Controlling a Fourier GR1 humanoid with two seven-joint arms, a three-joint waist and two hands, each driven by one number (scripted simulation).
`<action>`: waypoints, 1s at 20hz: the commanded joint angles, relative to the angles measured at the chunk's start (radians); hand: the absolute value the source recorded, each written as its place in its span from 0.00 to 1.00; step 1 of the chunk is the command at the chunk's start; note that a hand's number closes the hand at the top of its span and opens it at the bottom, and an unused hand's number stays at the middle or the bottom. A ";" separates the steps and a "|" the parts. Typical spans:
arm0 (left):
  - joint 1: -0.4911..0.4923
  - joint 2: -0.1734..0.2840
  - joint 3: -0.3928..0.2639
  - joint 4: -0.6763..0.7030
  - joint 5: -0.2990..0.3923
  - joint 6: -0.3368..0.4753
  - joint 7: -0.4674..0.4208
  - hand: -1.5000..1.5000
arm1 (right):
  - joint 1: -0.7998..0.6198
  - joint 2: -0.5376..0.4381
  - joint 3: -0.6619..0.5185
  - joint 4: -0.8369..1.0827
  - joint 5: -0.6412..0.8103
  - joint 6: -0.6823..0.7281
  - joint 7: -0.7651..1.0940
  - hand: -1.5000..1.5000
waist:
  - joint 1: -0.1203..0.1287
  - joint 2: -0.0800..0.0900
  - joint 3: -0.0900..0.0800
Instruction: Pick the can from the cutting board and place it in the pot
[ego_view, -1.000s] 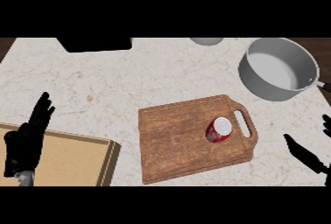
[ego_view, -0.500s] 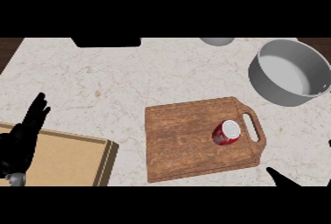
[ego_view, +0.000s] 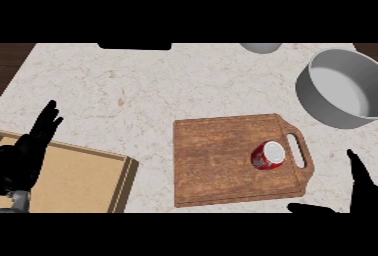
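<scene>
head view: the can (ego_view: 269, 155) lies on the cutting board (ego_view: 221, 160), at its right side just beside the handle slot (white end facing up). the pot (ego_view: 341, 90) stands far right, well apart from the board. the right hand (ego_view: 362, 187) shows at the near right, fingers straight, thumb spread, holding nothing. the left hand (ego_view: 29, 150) rests open at the left edge, fingers up, over a wooden box (ego_view: 77, 180).

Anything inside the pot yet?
No. The pot shows only its bare grey inside, though its right part is cut off by the view's edge. The can stands on the cutting board.
</scene>
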 joint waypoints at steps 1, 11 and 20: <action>0.011 0.001 -0.004 0.036 -0.007 -0.011 0.007 0.50 | -0.121 0.031 0.039 -0.030 -0.067 0.234 0.269 0.00 | 0.014 0.004 -0.001; 0.020 -0.010 0.000 0.029 -0.009 -0.016 0.018 0.50 | -0.430 0.149 -0.024 0.172 -0.194 0.394 0.444 0.00 | 0.014 -0.003 0.002; -0.005 0.018 0.066 0.068 0.021 -0.043 0.013 0.50 | -0.494 0.196 -0.057 0.325 -0.184 0.474 0.445 0.00 | -0.013 -0.008 0.002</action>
